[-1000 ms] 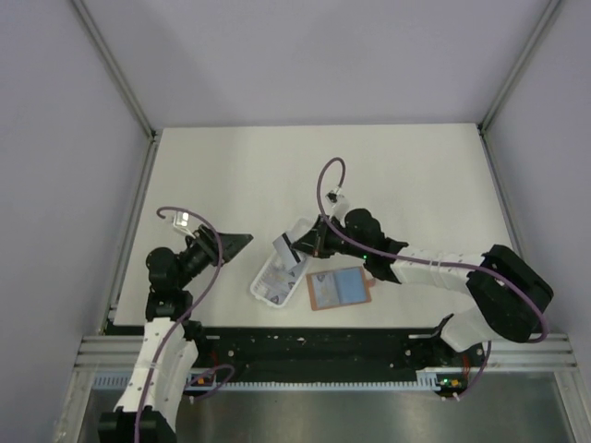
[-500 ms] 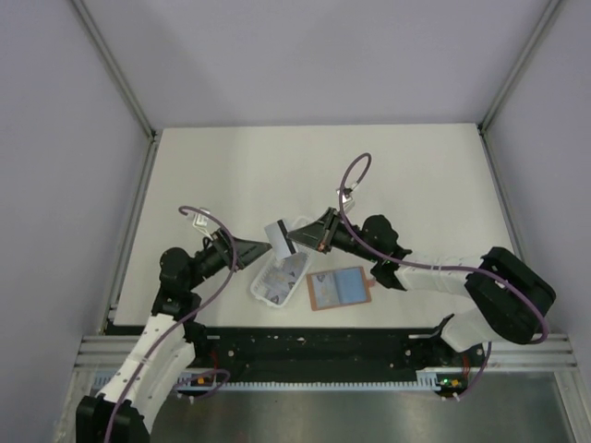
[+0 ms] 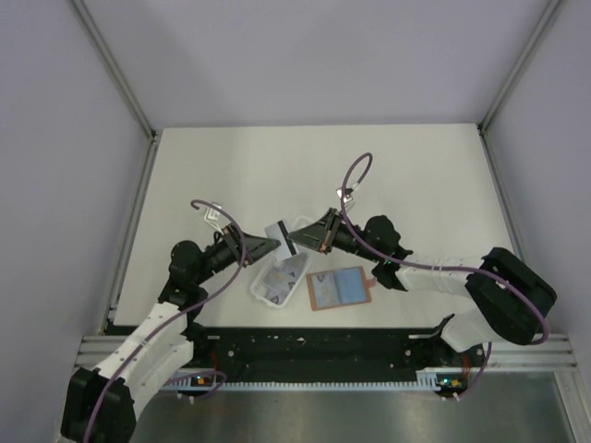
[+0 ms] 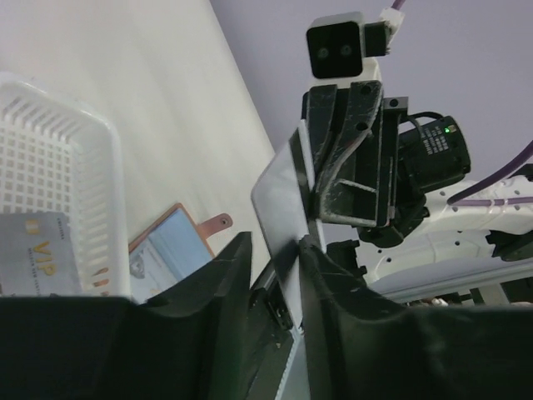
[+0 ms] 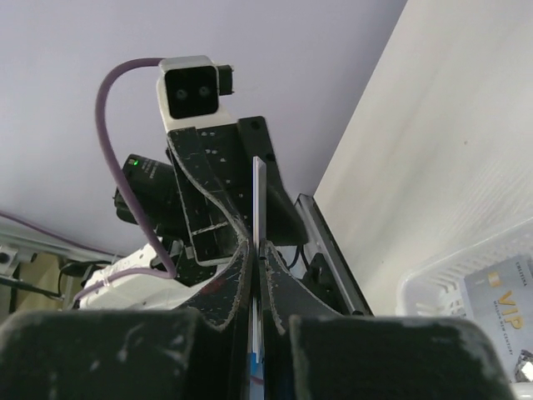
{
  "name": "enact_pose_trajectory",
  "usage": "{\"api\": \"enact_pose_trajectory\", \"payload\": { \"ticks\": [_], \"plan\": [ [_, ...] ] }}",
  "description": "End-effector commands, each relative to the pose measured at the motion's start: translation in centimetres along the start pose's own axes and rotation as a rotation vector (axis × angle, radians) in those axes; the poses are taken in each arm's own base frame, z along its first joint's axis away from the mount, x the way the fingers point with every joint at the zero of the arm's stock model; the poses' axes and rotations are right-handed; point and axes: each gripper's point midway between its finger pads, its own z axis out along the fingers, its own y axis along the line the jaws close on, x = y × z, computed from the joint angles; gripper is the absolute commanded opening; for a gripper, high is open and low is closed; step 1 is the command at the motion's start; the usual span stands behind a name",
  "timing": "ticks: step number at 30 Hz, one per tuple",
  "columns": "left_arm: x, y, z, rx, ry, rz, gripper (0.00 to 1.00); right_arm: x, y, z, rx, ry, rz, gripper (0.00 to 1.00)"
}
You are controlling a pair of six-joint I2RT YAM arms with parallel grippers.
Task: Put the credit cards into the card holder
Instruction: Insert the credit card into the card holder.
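risk, drop: if you let go with the right tool point(image 5: 256, 250) before the left tool point(image 4: 275, 250) bites, the card point(image 4: 283, 187) falls, probably into the white tray point(image 3: 263, 288) below.
risk, twist: with both tools clamped on one thin card, any misalignment could bend it or flick it loose.
risk, shallow bite: the left tool reaches only the card's free edge, so it may pivot once you carry it.
card: flat in mid-air over the tray's 12 o'clock end, right tool at its 3 o'clock, left tool at its 9 o'clock.
right tool: clenched on the card.
left tool: jaws apart, one on each side of the card, gap showing, no grip yet.
other cards point(image 3: 283, 272): flat in the tray.
card holder point(image 3: 339, 288): open on the desk point(image 3: 416, 185) at the tray's 3 o'clock, well apart from the held card.
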Motion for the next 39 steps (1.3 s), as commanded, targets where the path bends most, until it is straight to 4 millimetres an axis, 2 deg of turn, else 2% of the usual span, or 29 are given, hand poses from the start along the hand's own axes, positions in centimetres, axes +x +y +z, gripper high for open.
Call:
{"api": "enact_pose_trajectory", "payload": {
  "ticks": [1,4,5,7,12,14,17,23,27,29,33,39],
  "plan": [
    [-2.0,-2.7,0.8,0.079,-0.051,0.078,0.24,-0.7,3.2,-0.5,-0.108,-0.016,-0.040,0.00],
    [-1.9,-2.4,1.0,0.070,-0.048,0.069,0.06,-0.7,3.3,-0.6,-0.104,-0.015,-0.055,0.00],
    [-1.8,-2.3,1.0,0.068,-0.045,0.067,0.00,-0.8,3.4,-0.8,-0.104,-0.019,-0.060,0.03],
    [-1.7,-2.3,1.0,0.067,-0.043,0.063,0.00,-0.9,3.7,-0.9,-0.109,-0.023,-0.073,0.09],
    [-1.3,-2.0,0.8,0.065,-0.042,0.060,0.00,-1.5,4.6,-1.3,-0.127,-0.047,-0.095,0.32],
    [-1.3,-2.0,0.7,0.062,-0.045,0.057,0.00,-1.7,4.9,-1.5,-0.133,-0.053,-0.101,0.36],
    [-1.3,-1.9,0.6,0.057,-0.049,0.058,0.00,-1.8,5.2,-1.6,-0.140,-0.055,-0.106,0.35],
    [-1.3,-1.8,0.6,0.052,-0.050,0.056,0.00,-1.8,5.2,-1.8,-0.148,-0.059,-0.102,0.19],
    [-1.3,-1.9,0.5,0.053,-0.051,0.060,0.00,-1.7,5.1,-1.9,-0.148,-0.058,-0.094,0.14],
    [-1.3,-1.8,0.5,0.049,-0.052,0.058,0.00,-1.7,5.2,-1.9,-0.153,-0.060,-0.094,0.15],
    [-1.3,-1.8,0.5,0.047,-0.055,0.060,0.00,-1.8,5.3,-2.2,-0.156,-0.068,-0.097,0.23],
    [-1.4,-1.8,0.5,0.046,-0.056,0.062,0.00,-2.2,5.3,-2.6,-0.152,-0.085,-0.104,0.26]
  ]
}}
